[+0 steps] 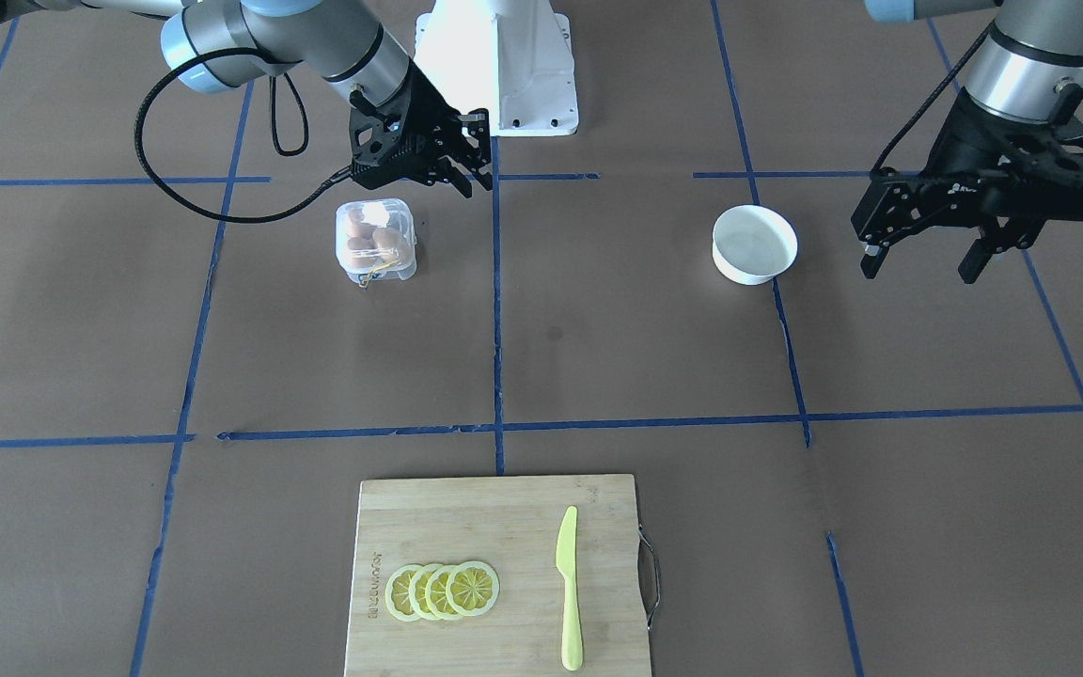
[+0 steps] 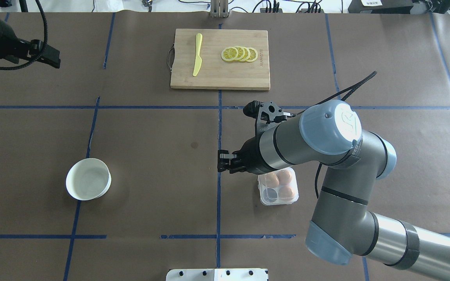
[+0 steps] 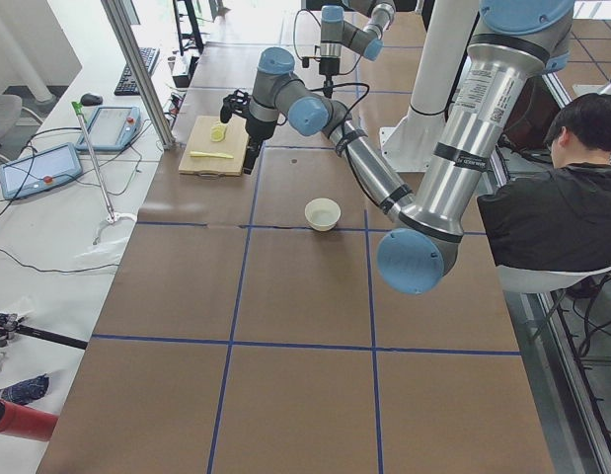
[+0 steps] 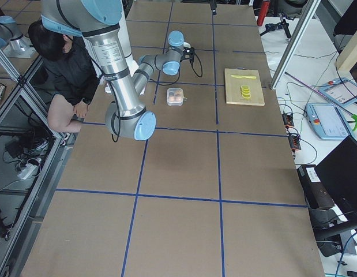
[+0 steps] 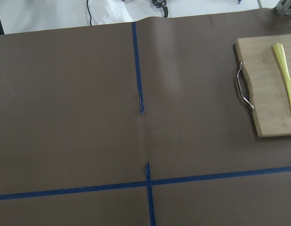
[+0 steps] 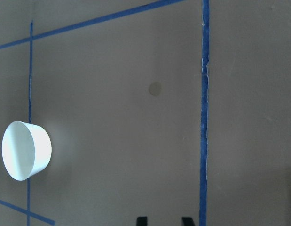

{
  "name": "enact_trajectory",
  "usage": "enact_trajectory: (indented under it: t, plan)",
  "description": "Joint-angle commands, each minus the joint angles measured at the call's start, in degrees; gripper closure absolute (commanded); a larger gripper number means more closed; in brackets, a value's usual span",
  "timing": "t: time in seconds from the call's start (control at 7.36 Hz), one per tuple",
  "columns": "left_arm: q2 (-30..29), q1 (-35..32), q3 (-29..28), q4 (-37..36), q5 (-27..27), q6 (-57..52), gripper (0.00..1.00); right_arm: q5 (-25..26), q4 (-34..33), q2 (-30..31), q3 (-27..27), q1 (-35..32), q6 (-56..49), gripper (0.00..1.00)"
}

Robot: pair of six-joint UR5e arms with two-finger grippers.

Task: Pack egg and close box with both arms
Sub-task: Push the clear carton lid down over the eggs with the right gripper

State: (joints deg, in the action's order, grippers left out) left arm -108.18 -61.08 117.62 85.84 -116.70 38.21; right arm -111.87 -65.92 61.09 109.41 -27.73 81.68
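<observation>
Overhead exterior view is showing the right pincer (image 2: 222, 162) hovering off the table (image 2: 150, 136), just beside the egg box (image 2: 265, 200) on the side toward the robot's left, over a blue tape line (image 2: 218, 203). The right wrist view is showing its fingertips (image 6: 142, 220) standing a little apart with nothing between them. The right arm (image 2: 326, 136) is bending its elbow above the egg box and reaching its forearm toward the robot's left.

The egg box is sitting roughly square to the tape grid, slightly turned, so no long axis is standing out. Three tan eggs (image 2: 286, 192) are filling three cups, and the cup (image 2: 270, 193) nearest the robot and the tape line is showing dark. Which way each egg is pointing is too small to tell. Bare table is lying on every side of the egg box.

The left pincer (image 1: 922, 263) is hanging raised with its fingers spread wide, gripping nothing, well apart from the white bowl (image 2: 88, 178). The chopping board (image 2: 217, 78) is lying near the far edge.
</observation>
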Motion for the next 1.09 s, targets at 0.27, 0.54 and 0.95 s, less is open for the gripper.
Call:
enact_trajectory:
  t: [0.27,0.54,0.95]
  plan:
    - [7.89,-12.99,-4.14,0.21,-5.64,-23.94,0.00,2.27,-16.81,0.44,2.83,-12.31,-12.44,0.00]
    - [10.87,-19.30,-6.69,0.30,-6.61,-34.27,0.00,0.44,-27.72,2.53,2.04,-19.59,-33.14,0.00]
    - [12.11,-26.18,-14.59,0.38,-8.28,-51.53,0.00,-14.05,-33.49,14.44,1.07,-38.23,-66.56,0.00]
